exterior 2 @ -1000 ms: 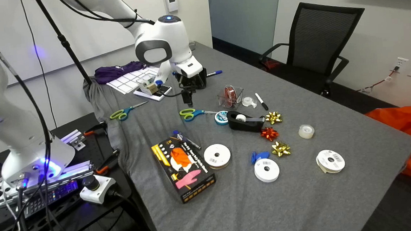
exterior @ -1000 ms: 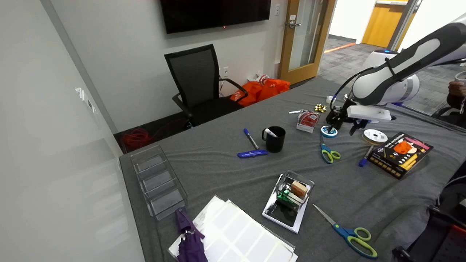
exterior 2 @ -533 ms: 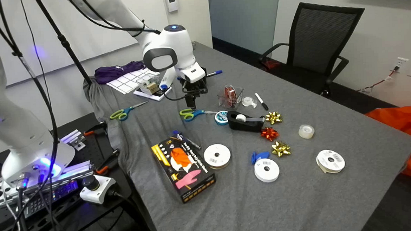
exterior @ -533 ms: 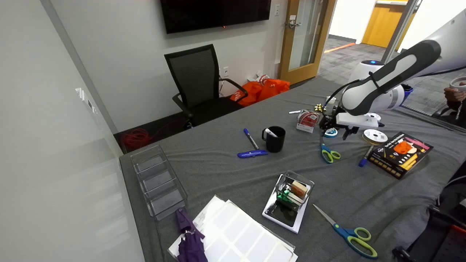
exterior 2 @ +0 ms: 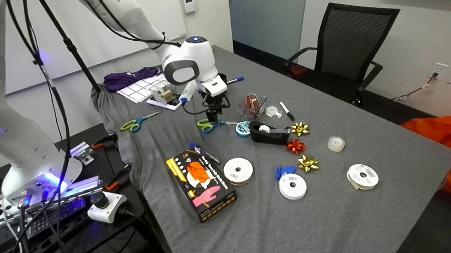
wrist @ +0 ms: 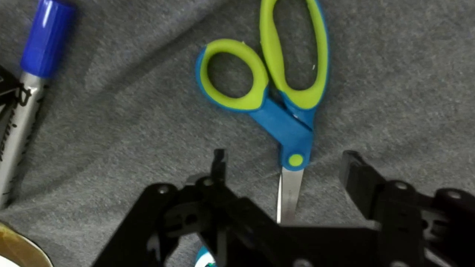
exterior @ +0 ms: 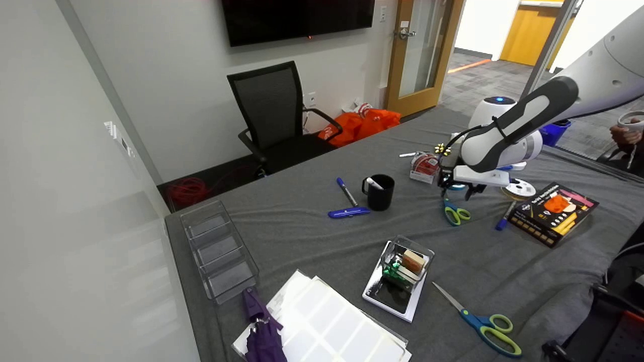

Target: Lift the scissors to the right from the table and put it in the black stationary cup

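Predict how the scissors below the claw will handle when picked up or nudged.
The scissors should stay stiff lengthwise, given the metal blades and solid-looking handles. Squeezing across the handles might make them swivel, since a green pivot joins them. The pair appears to lie flat on the grey cloth, so a nudge would probably slide it rather than roll it.

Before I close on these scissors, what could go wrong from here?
In the wrist view, the open end effector frames the scissors around their pivot; they might twist or slip when squeezed. The black cup holds a white pen-like item, which could block the scissors going in. The blue-rimmed roll lies close to the blade end and may get nudged.
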